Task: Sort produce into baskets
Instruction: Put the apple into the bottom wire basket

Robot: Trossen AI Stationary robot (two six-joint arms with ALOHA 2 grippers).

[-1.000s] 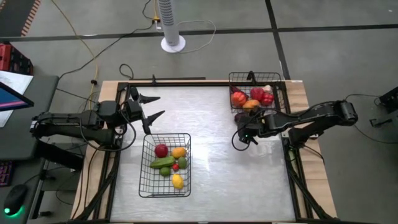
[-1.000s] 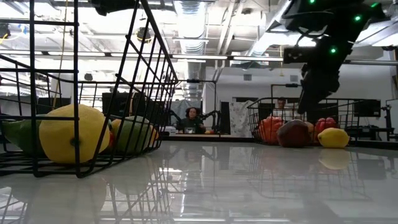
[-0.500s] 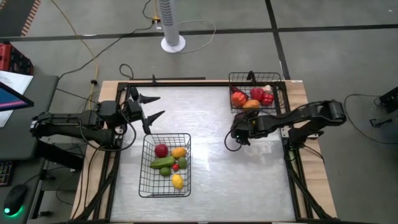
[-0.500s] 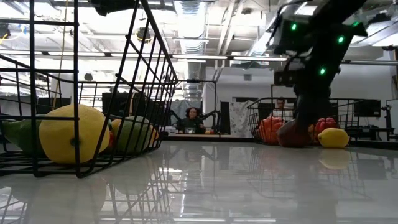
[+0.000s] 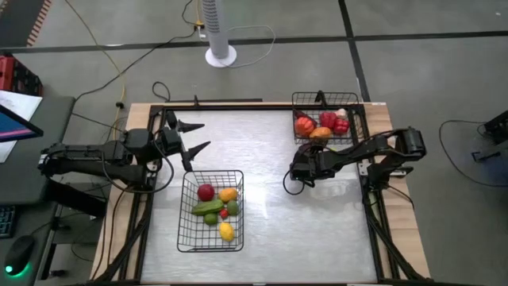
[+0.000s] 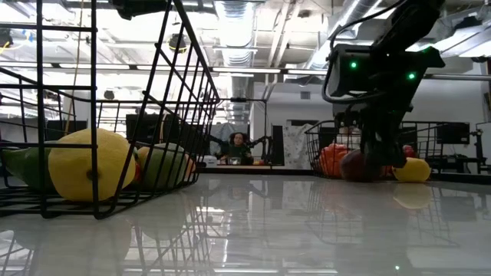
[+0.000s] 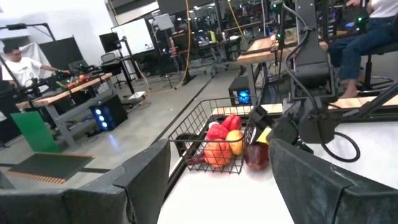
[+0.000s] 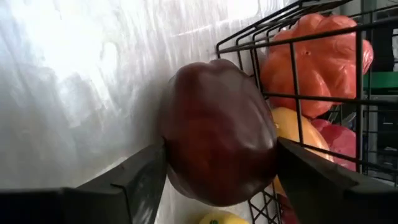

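Note:
A dark red produce piece (image 8: 217,130) rests on the table just outside the far right basket (image 5: 294,119), which holds red peppers and an orange piece. It also shows in the low view (image 6: 351,165). My right gripper (image 5: 298,173) is open and low over this piece, one finger on each side. A yellow lemon (image 6: 412,169) lies on the table beside the piece. My left gripper (image 5: 193,137) is open and empty at the far left. The near basket (image 5: 184,232) holds several pieces, green, red and yellow. My right gripper has one finger (image 8: 146,177) on each side of the dark red piece's widest part (image 8: 174,143), coming slanting down from above. The piece sits on the table against the basket's wire side. I cannot tell whether the fingers touch it.
The far right basket's wire wall (image 8: 292,68) stands right beside the dark red piece. A white fan base (image 5: 221,56) stands on the floor beyond the table. Bare tabletop (image 5: 270,222) lies between the two baskets. A person sits in the room behind (image 6: 239,146).
My right gripper has gone down and toward the table's left edge, and now its fingers stand around the dark red piece. The piece stays on the table by the basket.

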